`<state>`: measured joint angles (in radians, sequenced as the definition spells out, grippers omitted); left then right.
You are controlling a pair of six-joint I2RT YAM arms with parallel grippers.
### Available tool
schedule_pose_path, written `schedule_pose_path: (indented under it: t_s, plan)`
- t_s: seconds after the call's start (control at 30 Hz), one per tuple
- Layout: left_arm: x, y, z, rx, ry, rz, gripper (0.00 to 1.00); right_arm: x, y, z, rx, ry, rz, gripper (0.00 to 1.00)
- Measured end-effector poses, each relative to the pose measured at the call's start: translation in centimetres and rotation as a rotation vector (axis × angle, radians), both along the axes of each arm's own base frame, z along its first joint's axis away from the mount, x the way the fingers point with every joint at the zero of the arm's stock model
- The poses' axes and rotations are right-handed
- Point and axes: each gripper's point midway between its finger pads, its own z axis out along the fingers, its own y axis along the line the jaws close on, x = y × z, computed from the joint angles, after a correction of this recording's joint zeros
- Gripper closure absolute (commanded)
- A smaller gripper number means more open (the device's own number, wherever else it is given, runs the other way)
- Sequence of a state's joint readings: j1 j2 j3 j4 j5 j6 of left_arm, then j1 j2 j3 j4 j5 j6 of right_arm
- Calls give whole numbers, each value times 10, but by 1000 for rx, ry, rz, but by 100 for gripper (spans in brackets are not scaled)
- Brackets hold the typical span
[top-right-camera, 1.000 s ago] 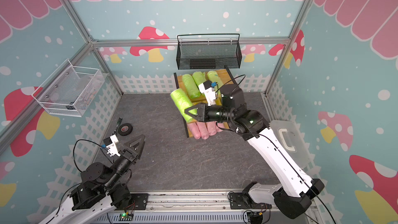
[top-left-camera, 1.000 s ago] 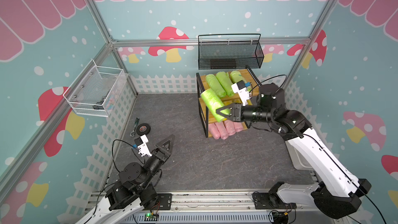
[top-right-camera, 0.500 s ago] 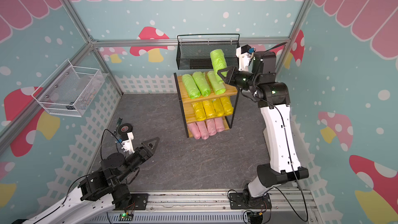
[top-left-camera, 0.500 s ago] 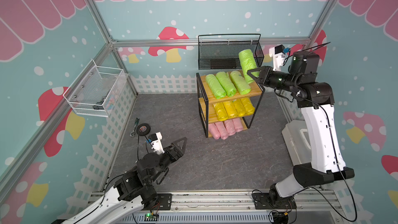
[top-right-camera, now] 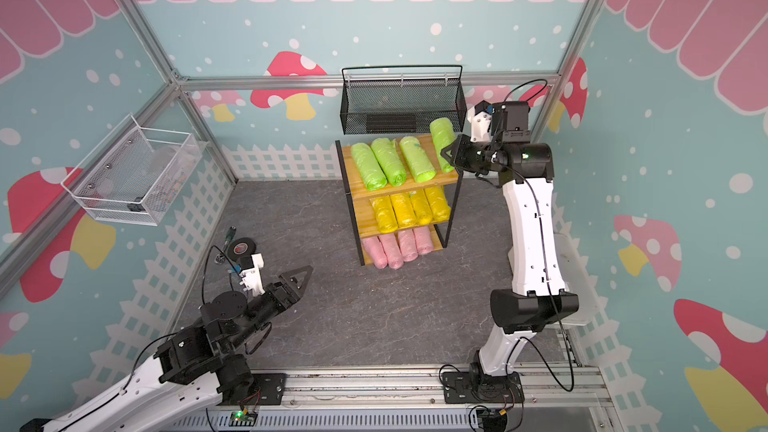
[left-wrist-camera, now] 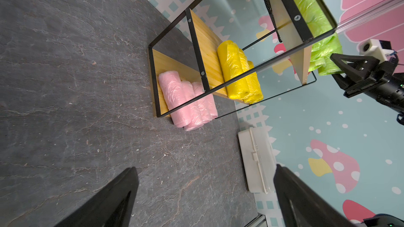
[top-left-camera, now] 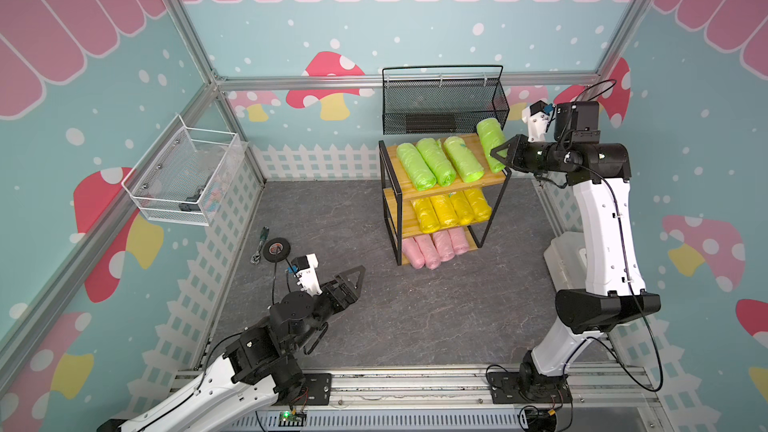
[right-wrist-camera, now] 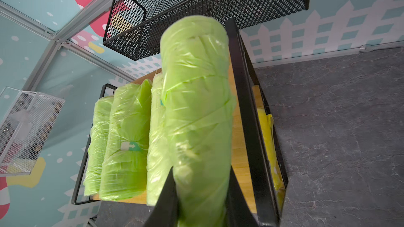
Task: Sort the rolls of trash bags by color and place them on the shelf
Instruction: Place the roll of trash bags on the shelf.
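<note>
The shelf (top-left-camera: pixel 400 234) (top-right-camera: pixel 356 226) stands at the back of the grey floor. Three lime green rolls (top-left-camera: pixel 436 162) lie on its top board. Several yellow rolls (top-left-camera: pixel 451 209) fill the middle board and several pink rolls (top-left-camera: pixel 434 245) the bottom one. My right gripper (top-left-camera: pixel 500 155) (right-wrist-camera: pixel 200 171) is shut on a fourth green roll (top-left-camera: pixel 490 147) (right-wrist-camera: pixel 196 105). It holds this roll over the top board's right end, between the third roll and the frame bar. My left gripper (top-left-camera: pixel 351 280) (left-wrist-camera: pixel 205 168) hangs open and empty over the front-left floor.
A black mesh basket (top-left-camera: pixel 444 110) hangs on the back wall just above the shelf. A white wire basket (top-left-camera: pixel 183 178) is fixed to the left wall. A black tape roll (top-left-camera: pixel 276 249) and a small tool (top-left-camera: pixel 259 243) lie at the left. A white box (left-wrist-camera: pixel 255 160) sits by the right wall.
The right arm has swung the green roll from the shelf's front left, up and round to the right, and lowered it over the top board's right end. The left arm has come down slightly and a little to the right.
</note>
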<state>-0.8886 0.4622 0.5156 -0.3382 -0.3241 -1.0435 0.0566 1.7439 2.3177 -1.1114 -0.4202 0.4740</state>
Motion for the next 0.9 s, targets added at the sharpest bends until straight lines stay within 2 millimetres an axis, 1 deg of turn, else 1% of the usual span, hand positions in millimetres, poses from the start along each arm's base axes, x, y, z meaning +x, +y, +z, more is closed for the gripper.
schedule_pose_path:
  t_s: [0.13, 0.23, 0.37, 0.4, 0.47, 0.5, 0.57, 0.63, 0.73, 0.83, 0.9]
  plan:
    - [1, -7, -7, 18, 23, -22, 1, 0, 3, -5, 0, 14, 25, 100]
    - [1, -11, -11, 28, 36, -32, 1, 4, 6, -11, 0, 29, 43, 100]
    - [1, -13, -12, 31, 42, -41, 1, 11, 7, -22, -5, 51, 57, 82]
    - [1, -13, -12, 31, 42, -42, 1, 12, 8, -24, -7, 56, 58, 74]
    - [2, -14, -11, 32, 43, -43, 1, 14, 7, -26, -15, 56, 62, 52]
    - [2, -14, -11, 32, 43, -43, 1, 14, 7, -26, -18, 53, 65, 43]
    - [3, -15, -11, 33, 44, -43, 1, 14, 7, -22, -18, 38, 69, 36]
    - [4, -17, -12, 37, 48, -45, 1, 13, 6, -16, -26, 19, 68, 32]
    - [5, -19, -16, 58, 60, -48, 1, 10, 3, -9, -40, -7, 58, 30]
    - [8, -23, -15, 80, 62, -52, 1, 5, -1, 0, -61, -38, 46, 30]
    - [10, -25, -11, 94, 52, -57, 1, -1, -3, 9, -77, -66, 40, 30]
